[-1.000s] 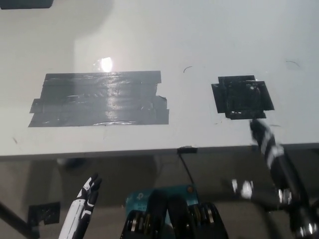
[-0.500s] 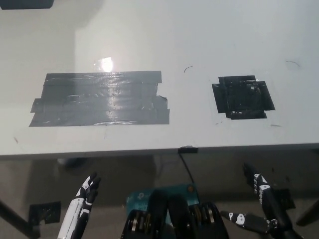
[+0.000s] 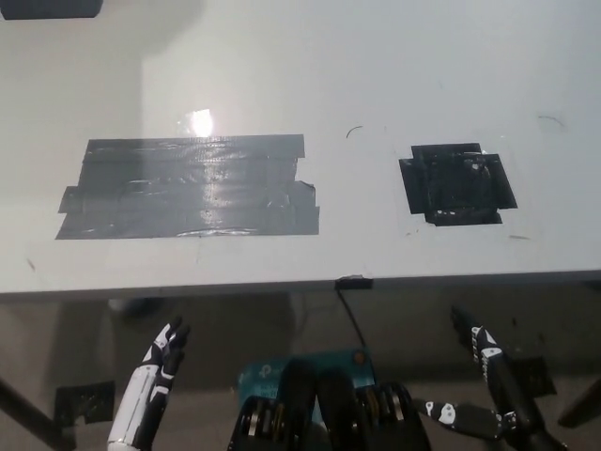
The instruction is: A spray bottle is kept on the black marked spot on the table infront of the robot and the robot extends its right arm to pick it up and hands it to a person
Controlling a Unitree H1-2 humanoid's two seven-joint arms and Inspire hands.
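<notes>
The white table (image 3: pixel 394 56) fills the upper picture, its front edge running from nine to three o'clock. The black marked spot (image 3: pixel 457 184) at two o'clock is bare; no spray bottle shows. A wide grey tape patch (image 3: pixel 188 186) lies at ten. Below the edge, the right hand (image 3: pixel 488 390) at five and the left hand (image 3: pixel 155 385) at seven hang open, fingers spread, over the floor.

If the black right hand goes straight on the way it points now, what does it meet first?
Probably the near edge of the table. The right hand sits below that edge, fingers apart, pointing up toward it. The small black tape patch lies beyond. Depth is unclear, so it might pass underneath.
</notes>
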